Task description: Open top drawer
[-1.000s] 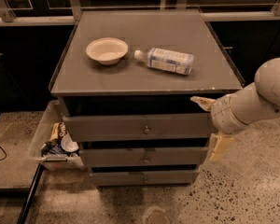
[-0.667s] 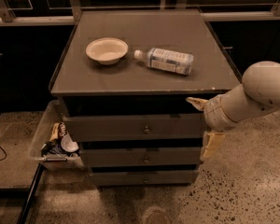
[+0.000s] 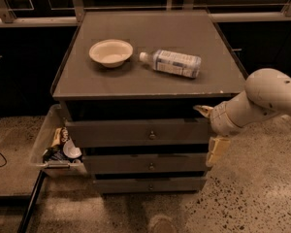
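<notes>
The top drawer point(image 3: 116, 132) is the widest grey front under the cabinet top, with a small round metal knob point(image 3: 152, 135) at its centre. A dark gap shows above it. My gripper point(image 3: 209, 131) is at the drawer's right end, coming in from the right on a white arm point(image 3: 266, 98). One pale finger point(image 3: 202, 110) is level with the drawer's top edge and the other point(image 3: 216, 151) hangs below it, so the jaws stand apart at the front's right edge. The gripper holds nothing.
Two narrower drawers point(image 3: 145, 165) sit below. A cream bowl point(image 3: 111, 52) and a lying water bottle point(image 3: 172, 62) rest on the cabinet top point(image 3: 184, 84). A clear bin point(image 3: 49, 144) with snacks stands at the cabinet's left. The floor is speckled.
My arm and gripper have moved slightly left, still at the right end of the top drawer front. The drawers, bowl and bottle have not moved.
</notes>
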Action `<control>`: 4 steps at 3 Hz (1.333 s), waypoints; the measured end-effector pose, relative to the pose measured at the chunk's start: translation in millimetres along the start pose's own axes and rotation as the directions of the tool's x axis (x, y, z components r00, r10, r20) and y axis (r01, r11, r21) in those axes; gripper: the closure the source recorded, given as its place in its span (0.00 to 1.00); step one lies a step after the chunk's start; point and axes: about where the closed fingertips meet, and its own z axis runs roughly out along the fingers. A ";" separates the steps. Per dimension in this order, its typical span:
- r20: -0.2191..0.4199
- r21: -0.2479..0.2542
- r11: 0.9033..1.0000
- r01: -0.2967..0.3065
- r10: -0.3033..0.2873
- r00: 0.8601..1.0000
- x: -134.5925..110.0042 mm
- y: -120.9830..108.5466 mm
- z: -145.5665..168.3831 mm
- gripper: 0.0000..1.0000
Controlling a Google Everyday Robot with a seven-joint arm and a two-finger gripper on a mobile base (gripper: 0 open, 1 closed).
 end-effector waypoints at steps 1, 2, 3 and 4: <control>0.016 -0.002 1.000 0.002 -0.002 1.000 -2.1 -9.0 11.7 0.00; 0.026 0.002 1.000 0.001 -0.001 1.000 -1.9 -21.1 22.9 0.00; 0.031 -0.001 1.000 -0.017 0.017 0.999 3.5 -27.6 33.4 0.00; 0.035 -0.007 0.999 -0.038 0.038 0.999 11.2 -31.2 43.7 0.00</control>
